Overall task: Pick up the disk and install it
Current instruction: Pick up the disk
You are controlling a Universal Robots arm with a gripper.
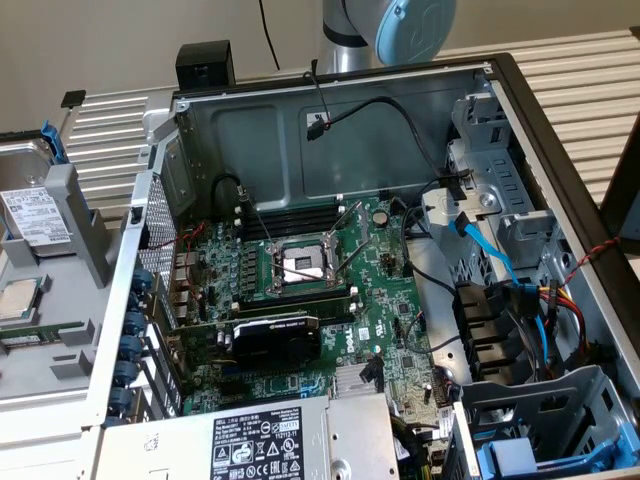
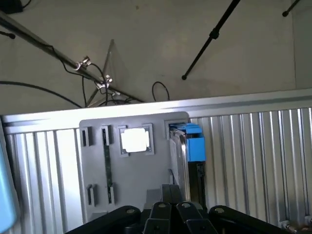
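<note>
Disk (image 1: pixel 35 215) is standing in the grey holder (image 1: pixel 85 235), at nine o'clock of the chassis (image 1: pixel 260 140). Gripper (image 2: pixel 170 214) is hovering apart, seemingly empty, its aperture indeterminable. A good approach is centring squarely over the disk's edge.

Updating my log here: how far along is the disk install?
Nothing looks done: the disk sits in its slot in the grey tray, outside the case. In hand: the gripper faces the tray, well apart from the disk. Left: the whole pickup and install.
</note>
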